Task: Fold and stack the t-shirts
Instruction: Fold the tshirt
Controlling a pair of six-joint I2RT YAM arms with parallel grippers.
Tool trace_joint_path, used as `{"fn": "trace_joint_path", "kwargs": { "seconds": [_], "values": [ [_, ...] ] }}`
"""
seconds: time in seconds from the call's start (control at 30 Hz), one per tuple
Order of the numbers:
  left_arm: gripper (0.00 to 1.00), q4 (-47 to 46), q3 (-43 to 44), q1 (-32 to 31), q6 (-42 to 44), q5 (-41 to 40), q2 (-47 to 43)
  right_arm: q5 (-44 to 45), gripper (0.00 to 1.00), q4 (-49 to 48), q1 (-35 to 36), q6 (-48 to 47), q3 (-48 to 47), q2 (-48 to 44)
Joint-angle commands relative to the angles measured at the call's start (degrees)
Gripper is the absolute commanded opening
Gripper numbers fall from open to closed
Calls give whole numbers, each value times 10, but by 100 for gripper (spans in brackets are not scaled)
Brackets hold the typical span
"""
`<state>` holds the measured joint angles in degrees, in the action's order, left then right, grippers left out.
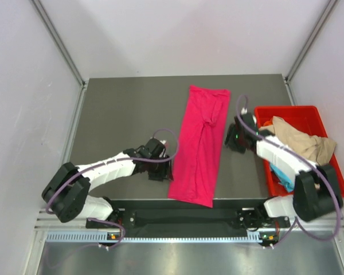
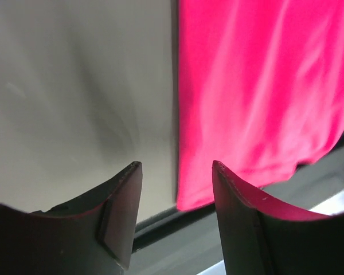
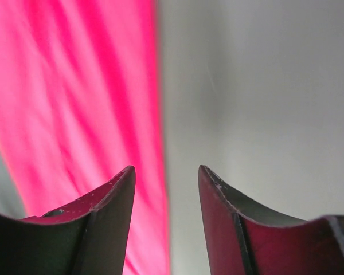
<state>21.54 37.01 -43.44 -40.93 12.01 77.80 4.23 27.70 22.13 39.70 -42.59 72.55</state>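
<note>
The bright magenta-pink cloth t-shirt (image 1: 199, 143) lies as a long narrow strip at frame centre. The left gripper (image 1: 160, 173) and right gripper (image 1: 233, 140) flank it — both spread, holding nothing. Recommended: pinch both lower corners together, then carry them level to the upper hem.

Overhead view: you have even, diffuse light from above. White walls (image 1: 189, 34) bright; dark table (image 1: 120, 114) matte with soft shadows; focus sharp.

Left wrist view: your magenta t-shirt (image 2: 264, 91) saturated and soft; table blurred; left fingers (image 2: 264, 229) dark, edged with pink reflection; lower right corner washed out white.

Right wrist view: cloth and table blurred; right fingers (image 3: 100, 223) reflect pink.
</note>
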Motion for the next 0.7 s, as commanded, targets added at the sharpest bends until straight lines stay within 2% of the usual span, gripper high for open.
{"fn": "trace_joint_path", "kwargs": {
  "seconds": [0.0, 0.03, 0.1, 0.13, 0.17, 0.23, 0.3, 0.37, 0.5, 0.63, 0.67],
  "values": [
    [57, 30, 92, 36, 44, -77, 17, -41, 49, -81, -57, -104, -132, 89],
    [57, 27, 137, 51, 64, -66, 30, -83, 49, -83, -80, -123, -186, 115],
    [57, 25, 210, 96, 87, -49, 83, -106, 47, -81, -96, -146, -238, 196],
    [57, 21, 238, 111, 109, -35, 106, -112, 45, -79, -107, -151, -264, 220],
    [57, 22, 299, 140, 117, -4, 158, -119, 37, -78, -112, -158, -310, 269],
    [56, 27, 369, 173, 137, 26, 211, -130, 36, -70, -126, -168, -382, 335],
    [56, 22, 462, 183, 152, 46, 285, -135, 36, -59, -132, -174, -426, 376],
    [56, 17, 549, 188, 181, 30, 351, -120, 36, -36, -140, -177, -517, 435],
    [56, -5, 660, 209, 174, 47, 458, -99, 33, -12, -153, -170, -586, 511],
    [56, -54, 719, 225, 162, 68, 531, -108, 33, -26, -169, -164, -639, 558],
    [56, -65, 726, 229, 160, 71, 552, -103, 36, -27, -171, -163, -645, 561]
  ]
}}
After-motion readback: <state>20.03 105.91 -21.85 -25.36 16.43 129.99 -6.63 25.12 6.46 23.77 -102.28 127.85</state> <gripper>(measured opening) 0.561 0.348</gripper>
